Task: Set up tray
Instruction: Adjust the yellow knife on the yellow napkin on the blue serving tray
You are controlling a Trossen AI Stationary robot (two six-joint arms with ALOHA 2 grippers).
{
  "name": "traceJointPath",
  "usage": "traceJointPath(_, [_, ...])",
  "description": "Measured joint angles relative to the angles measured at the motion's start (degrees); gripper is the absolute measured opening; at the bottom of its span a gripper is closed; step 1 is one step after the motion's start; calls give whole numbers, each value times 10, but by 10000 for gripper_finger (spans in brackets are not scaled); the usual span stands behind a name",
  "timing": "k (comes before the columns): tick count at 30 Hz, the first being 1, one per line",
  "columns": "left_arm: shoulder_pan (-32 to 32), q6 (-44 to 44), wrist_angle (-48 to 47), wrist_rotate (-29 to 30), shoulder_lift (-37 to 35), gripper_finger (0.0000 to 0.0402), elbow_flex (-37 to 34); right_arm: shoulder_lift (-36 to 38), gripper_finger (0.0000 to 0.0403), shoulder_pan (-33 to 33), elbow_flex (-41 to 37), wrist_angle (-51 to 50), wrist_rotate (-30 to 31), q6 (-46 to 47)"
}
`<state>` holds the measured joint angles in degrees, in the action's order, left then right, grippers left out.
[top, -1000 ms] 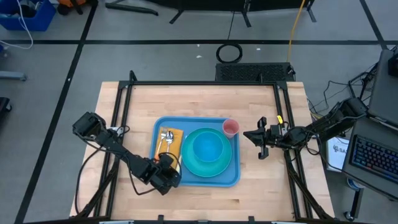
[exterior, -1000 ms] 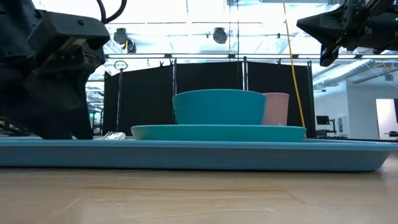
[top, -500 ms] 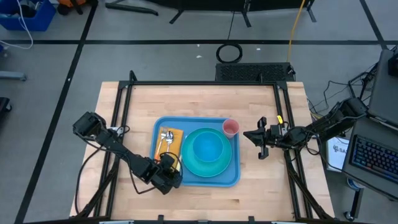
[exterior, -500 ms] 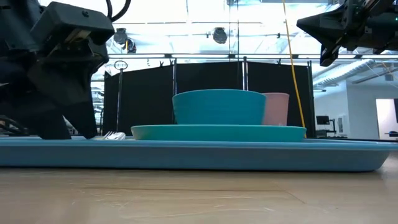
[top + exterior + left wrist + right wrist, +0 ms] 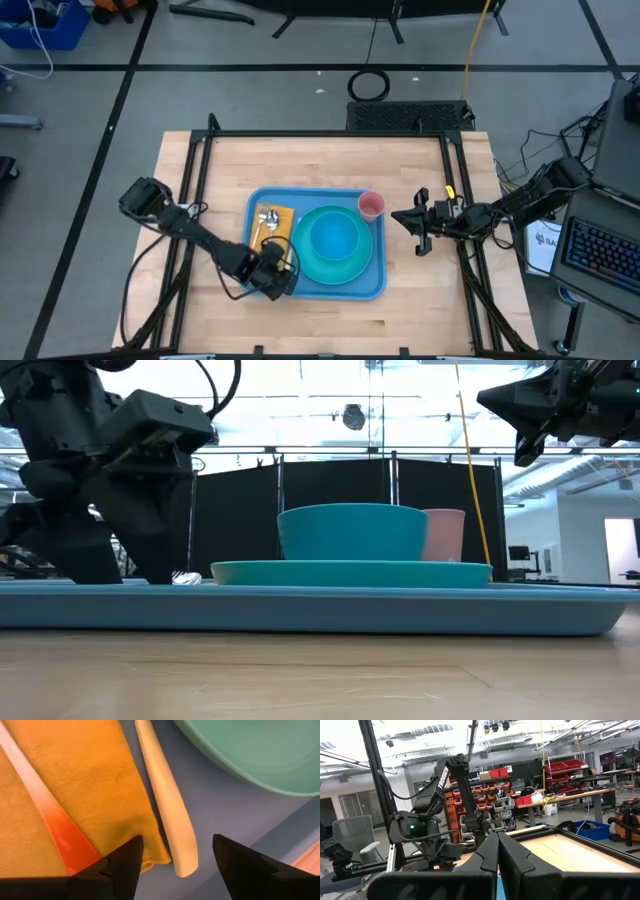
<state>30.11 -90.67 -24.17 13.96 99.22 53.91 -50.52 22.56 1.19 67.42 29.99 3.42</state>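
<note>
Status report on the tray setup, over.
Left pincer open above cream utensil handle and orange napkin. Right pincer shut, beside tray. Nothing blocking.

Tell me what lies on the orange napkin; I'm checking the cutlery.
On the orange napkin lie metal utensils; the left wrist view shows an orange-red handle on it and a cream handle beside it. The left gripper covers its near end.

The tray (image 5: 378, 285) is big, flat and light blue. It has round corners and a low rim all around. It lies flat on the wooden worktop (image 5: 420, 320), near the middle. A round green plate (image 5: 305, 262) with a bowl (image 5: 334, 238) in it sits on the tray. A pink cup (image 5: 371, 206) stands in the tray's far corner. An orange napkin (image 5: 283, 222) with a spoon and fork (image 5: 266, 222) lies along the tray's left side.
</note>
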Motion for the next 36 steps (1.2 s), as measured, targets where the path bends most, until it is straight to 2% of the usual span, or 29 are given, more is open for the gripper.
traceJointPath(7, [-16,-9,-10,-22,1,246,1,0,0,0,0,0,0,0])
traceJointPath(13, [-35,-25,-21,-68,6,246,6,0,0,0,0,0,0,0])
traceJointPath(20, [-31,-30,-167,-50,31,246,88,0,0,0,0,0,0,0])
traceJointPath(29, [-29,-5,-237,-54,103,246,176,-1,0,0,0,-7,0,0])
traceJointPath(36, [-27,-22,-252,-42,106,246,179,-1,0,0,0,-9,0,0])
